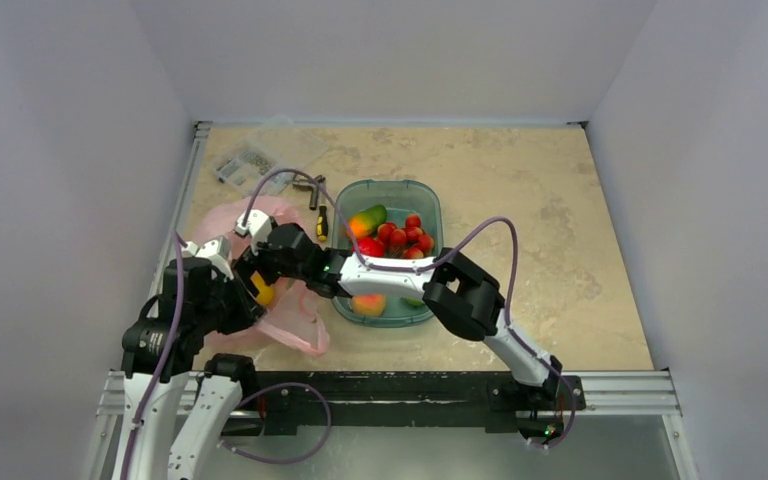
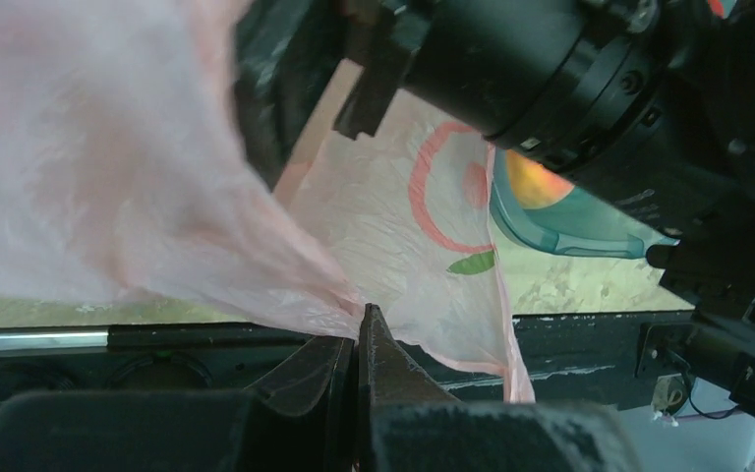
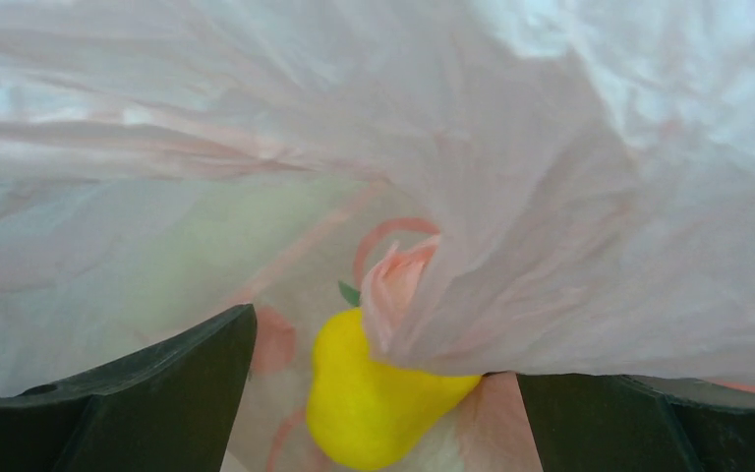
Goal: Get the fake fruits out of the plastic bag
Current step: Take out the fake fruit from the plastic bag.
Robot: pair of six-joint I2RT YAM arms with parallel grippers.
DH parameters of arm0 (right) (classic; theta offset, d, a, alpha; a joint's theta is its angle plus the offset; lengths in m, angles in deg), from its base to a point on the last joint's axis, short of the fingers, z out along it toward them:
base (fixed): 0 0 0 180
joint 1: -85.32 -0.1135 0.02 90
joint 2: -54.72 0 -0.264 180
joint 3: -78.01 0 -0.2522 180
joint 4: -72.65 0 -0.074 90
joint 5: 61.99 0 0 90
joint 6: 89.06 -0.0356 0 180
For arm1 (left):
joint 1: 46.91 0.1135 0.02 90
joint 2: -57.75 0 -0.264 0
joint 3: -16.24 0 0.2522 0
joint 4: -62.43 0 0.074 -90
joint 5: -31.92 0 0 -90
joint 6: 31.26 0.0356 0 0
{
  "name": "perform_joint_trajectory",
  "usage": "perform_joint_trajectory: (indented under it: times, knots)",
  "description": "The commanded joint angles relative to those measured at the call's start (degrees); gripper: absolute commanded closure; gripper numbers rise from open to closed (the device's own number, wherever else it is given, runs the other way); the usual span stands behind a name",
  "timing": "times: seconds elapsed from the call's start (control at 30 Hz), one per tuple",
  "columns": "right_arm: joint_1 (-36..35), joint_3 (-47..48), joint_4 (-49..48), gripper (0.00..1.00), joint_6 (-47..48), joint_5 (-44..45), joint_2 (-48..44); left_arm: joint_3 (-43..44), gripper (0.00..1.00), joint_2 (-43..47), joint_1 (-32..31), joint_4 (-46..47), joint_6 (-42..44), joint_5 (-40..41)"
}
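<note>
The pink plastic bag is seen lying on the table at the left, just beside the teal tub. A fold of its thin film is pinched between the fully closed jaws of the left gripper, and the film is drawn taut upward from that pinch. The right gripper is seen inside the bag with its jaws spread wide and nothing held. A yellow fruit lies between its fingers, partly covered by a crumpled fold, though whether it is touched cannot be told from the wrist view. In the tub are seen a bunch of small red fruits, a round red fruit, a peach-orange fruit and a mango-like fruit.
</note>
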Motion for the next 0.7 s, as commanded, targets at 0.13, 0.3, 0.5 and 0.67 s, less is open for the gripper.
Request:
perform_joint_trajectory:
  times: [0.13,0.3,0.5,0.67]
  knots:
    - [-2.62,5.23,2.92,0.01,5.27,7.22,5.25,-0.32,1.00,0.16,-0.11,0.90,1.01,-0.42]
    - [-2.68,5.56,3.96,0.02,3.48,6.75,7.21,-0.28,1.00,0.66,-0.09,0.77,0.50,0.30]
    - [-2.65,5.17,3.59,0.18,2.95,6.61,6.55,-0.29,1.00,0.84,-0.09,0.61,0.22,0.70]
    - [-2.63,4.12,3.60,0.50,2.63,7.71,3.76,-0.28,1.00,1.37,-0.09,0.49,-0.30,1.38]
